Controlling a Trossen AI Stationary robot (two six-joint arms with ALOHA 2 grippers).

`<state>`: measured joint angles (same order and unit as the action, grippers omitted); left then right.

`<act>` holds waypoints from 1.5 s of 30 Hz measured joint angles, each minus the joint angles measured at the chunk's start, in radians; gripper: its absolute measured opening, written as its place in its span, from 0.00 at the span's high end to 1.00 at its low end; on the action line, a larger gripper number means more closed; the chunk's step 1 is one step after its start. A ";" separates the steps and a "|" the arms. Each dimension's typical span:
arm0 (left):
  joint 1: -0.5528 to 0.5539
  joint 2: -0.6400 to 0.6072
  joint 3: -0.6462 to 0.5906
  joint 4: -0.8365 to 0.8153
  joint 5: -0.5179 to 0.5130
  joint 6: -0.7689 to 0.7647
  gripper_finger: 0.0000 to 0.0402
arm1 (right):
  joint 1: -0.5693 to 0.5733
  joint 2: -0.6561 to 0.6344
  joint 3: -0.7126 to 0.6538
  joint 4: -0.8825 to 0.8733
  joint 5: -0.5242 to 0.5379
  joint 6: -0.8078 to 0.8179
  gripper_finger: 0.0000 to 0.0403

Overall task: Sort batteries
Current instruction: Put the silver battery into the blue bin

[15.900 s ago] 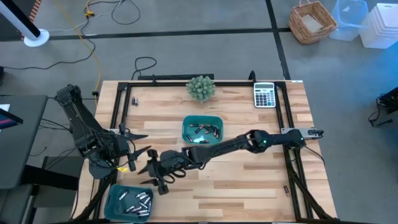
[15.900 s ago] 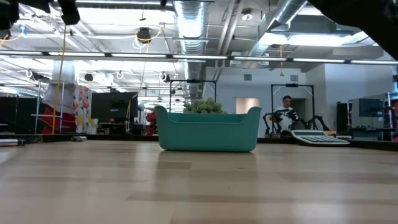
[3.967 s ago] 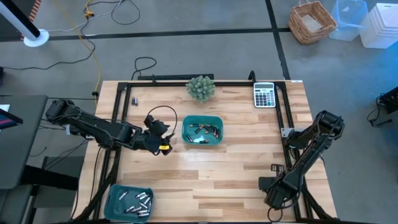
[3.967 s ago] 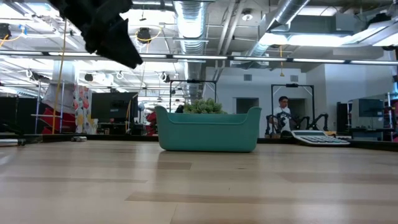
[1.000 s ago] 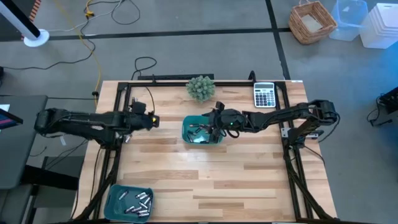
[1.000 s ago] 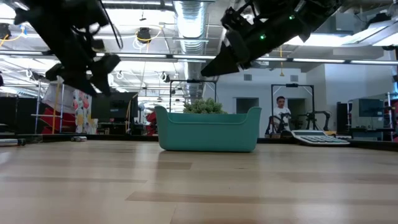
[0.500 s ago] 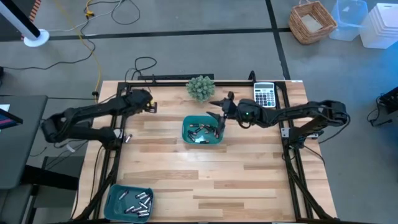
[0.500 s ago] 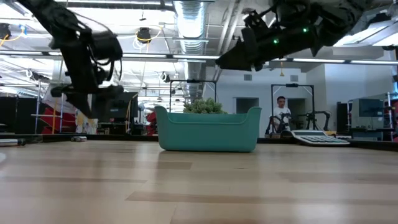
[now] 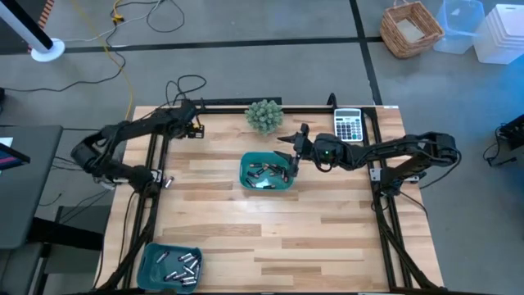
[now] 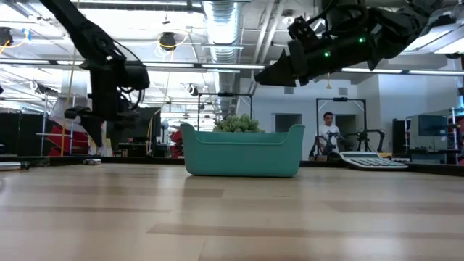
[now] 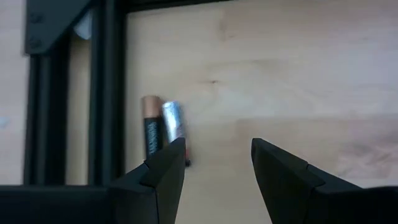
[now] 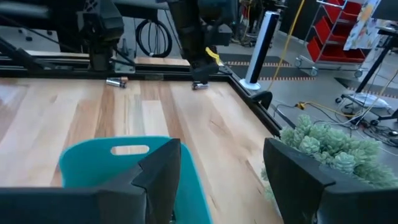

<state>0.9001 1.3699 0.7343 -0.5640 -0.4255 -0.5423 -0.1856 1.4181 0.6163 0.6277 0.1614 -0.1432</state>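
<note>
Left hand (image 11: 214, 163), released; only its wrist view shows two batteries (image 11: 163, 127) beneath.

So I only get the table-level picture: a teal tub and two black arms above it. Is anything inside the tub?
Observer: Yes, from above the teal tray holds a heap of batteries.
Visitor: And the arm off to the left, what is it over?
Observer: The left arm has its jaws open over two loose batteries, side by side against the black frame rail at the table's far left corner.
Visitor: Only one tub, then?
Observer: No, a second teal tray with more batteries sits at the near left corner.
</note>
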 joint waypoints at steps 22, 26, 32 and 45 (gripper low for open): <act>0.092 0.187 0.316 -0.378 0.097 0.059 0.56 | -0.004 0.001 0.000 -0.024 -0.006 -0.050 0.40; 0.116 0.238 0.365 -0.439 0.142 0.066 0.56 | -0.007 0.001 0.000 -0.024 -0.007 -0.052 0.40; 0.122 0.364 0.455 -0.545 0.135 0.075 0.56 | -0.007 0.001 0.000 -0.028 -0.007 -0.052 0.40; 0.160 0.535 0.599 -0.748 0.162 0.083 0.56 | -0.007 0.001 0.001 -0.063 -0.007 -0.075 0.40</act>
<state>1.0599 1.9052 1.3333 -1.3121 -0.2634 -0.4590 -0.1925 1.4193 0.6170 0.5649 0.1539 -0.2184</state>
